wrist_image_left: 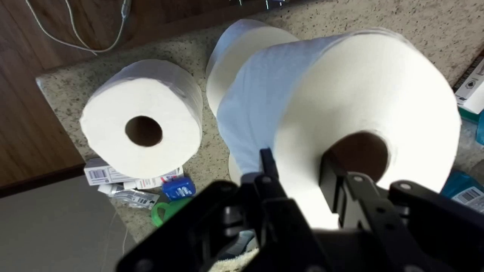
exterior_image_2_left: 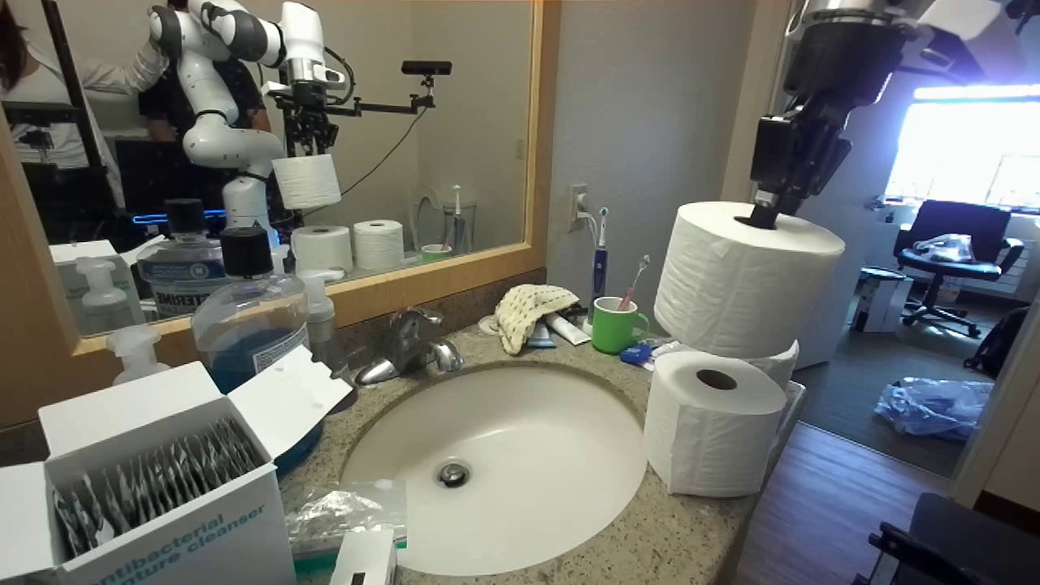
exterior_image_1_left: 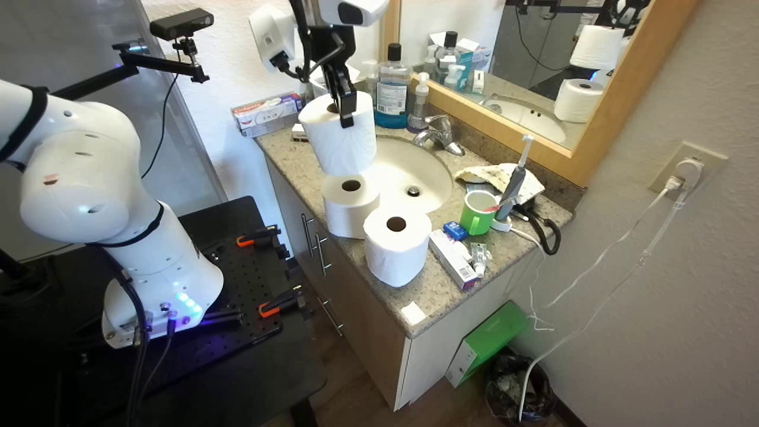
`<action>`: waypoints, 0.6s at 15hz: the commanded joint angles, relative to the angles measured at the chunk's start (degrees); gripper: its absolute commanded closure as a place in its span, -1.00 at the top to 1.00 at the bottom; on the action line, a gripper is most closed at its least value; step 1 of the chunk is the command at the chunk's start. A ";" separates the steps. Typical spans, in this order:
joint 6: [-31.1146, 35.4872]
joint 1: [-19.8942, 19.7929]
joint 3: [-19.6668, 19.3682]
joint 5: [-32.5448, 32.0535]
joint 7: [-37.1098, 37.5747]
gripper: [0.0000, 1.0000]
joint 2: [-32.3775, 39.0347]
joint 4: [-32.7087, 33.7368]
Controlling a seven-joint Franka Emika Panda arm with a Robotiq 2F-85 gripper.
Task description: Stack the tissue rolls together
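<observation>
The held tissue roll (exterior_image_2_left: 735,280) is white, its core (wrist_image_left: 366,153) apparently brown.

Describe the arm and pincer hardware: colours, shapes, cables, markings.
White arm with rounded, bulging housings, black bands and a small reddish mark. Its white base shows pale-blue lights; black cables run down past it. The pincer is mostly black and angular, with slim, jointed fingers and small round metallic screws. I can't read any lettering on either.
</observation>
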 commanded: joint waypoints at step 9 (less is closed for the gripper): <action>1.91 0.14 -2.54 1.74 -0.91 -0.84 6.50 0.59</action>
